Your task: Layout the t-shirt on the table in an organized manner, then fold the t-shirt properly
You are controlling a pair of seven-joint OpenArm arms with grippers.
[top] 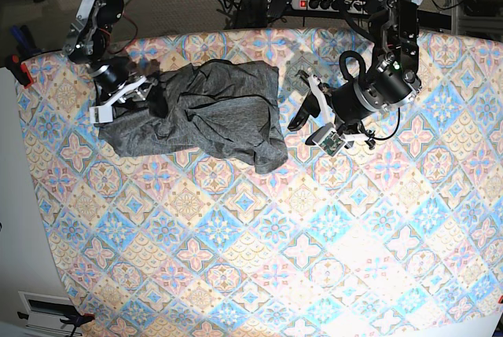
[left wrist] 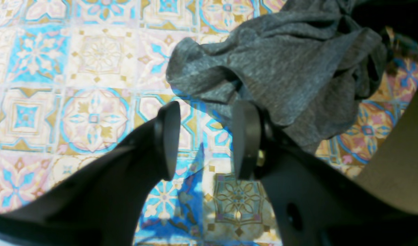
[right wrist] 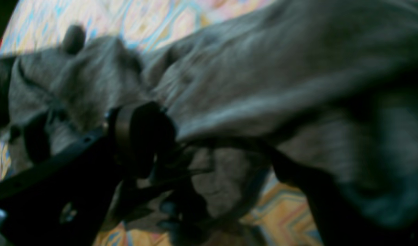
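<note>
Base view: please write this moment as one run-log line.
t-shirt: crumpled on table | left gripper: open, beside it | right gripper: open at shirt

Layout, overhead view. The t-shirt (top: 204, 113) lies bunched on the far half of the table (top: 259, 258), between the two arms. The right gripper (top: 130, 92) sits at the shirt's left edge, fabric lying around and against its fingers (right wrist: 144, 133). The left gripper (top: 308, 109) stands just beside the shirt's right edge, apart from it; in the left wrist view the cloth (left wrist: 280, 65) lies ahead of and partly behind one finger (left wrist: 246, 136), with bare table between the fingers.
</note>
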